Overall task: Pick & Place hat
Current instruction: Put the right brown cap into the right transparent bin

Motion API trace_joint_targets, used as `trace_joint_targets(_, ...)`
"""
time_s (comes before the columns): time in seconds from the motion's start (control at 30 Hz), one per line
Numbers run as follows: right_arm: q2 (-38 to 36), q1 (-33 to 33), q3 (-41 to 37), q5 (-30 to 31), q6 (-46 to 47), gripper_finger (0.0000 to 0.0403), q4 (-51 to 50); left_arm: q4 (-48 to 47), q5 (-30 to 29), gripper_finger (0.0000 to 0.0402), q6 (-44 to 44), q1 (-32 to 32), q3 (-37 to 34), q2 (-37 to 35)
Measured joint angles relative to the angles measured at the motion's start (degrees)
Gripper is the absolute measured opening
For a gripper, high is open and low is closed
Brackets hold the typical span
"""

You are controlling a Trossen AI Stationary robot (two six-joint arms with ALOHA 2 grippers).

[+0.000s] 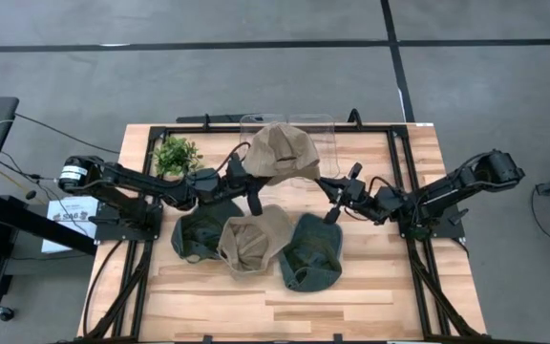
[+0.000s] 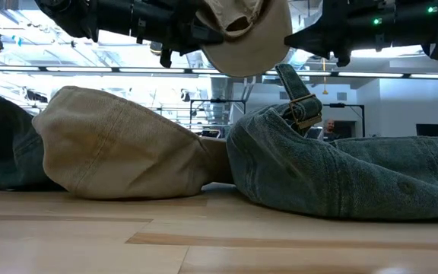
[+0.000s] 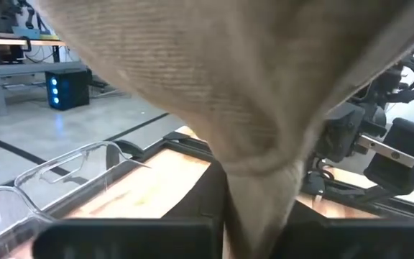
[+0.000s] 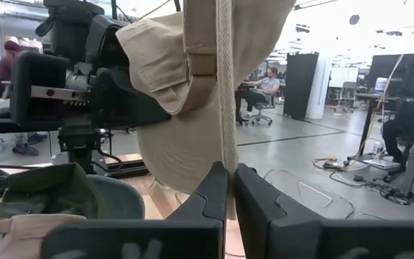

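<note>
Two grippers hold one tan hat (image 1: 282,151) in the air between them, above the tabletop (image 1: 370,287). Left gripper (image 1: 252,182): clenched on the hat's cloth at the side nearer the potted plant (image 1: 176,155); in the left wrist view the tan fabric (image 3: 250,93) hangs down in a narrow fold between its dark fingers. Right gripper (image 1: 330,186): clenched on a flat woven strap (image 4: 226,86) of the same hat, which runs straight up from between its fingertips (image 4: 214,194) in the right wrist view.

Held hat: soft tan cloth with a fine ribbed weave, a rounded crown and a floppy brim, its hollow underside showing in the low view (image 2: 242,34); it hangs clear of the hats below.

Below the held hat, three more hats lie in a touching row on the tabletop: a dark green hat (image 1: 197,234) nearest the potted plant, a second tan hat (image 1: 254,239) in the middle, overlapping it, and another dark green hat (image 1: 310,256) on the far side from the plant. A clear plastic bin (image 1: 325,129) stands just behind the held hat, at the tabletop's far edge.
</note>
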Motion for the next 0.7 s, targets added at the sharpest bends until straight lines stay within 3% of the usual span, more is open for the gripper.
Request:
trace_joint_targets(0.13,0.00,0.02,-0.02,-0.83,0.13,0.0024,-0.09,0.01,0.10,0.0021,0.18,0.00,0.00,0.00)
trace_joint_targets(0.4,0.04,0.09,-0.01,-1.29,0.17,0.0106,-1.33,-0.44,0.21,0.0020,2.44,-0.09,0.04,0.02)
trace_joint_targets(0.7,-2.81,2.69,-0.02,-0.09,0.11,0.0171,-4.26,-6.26,-9.50,0.0016,9.05,0.72,0.09,-0.20)
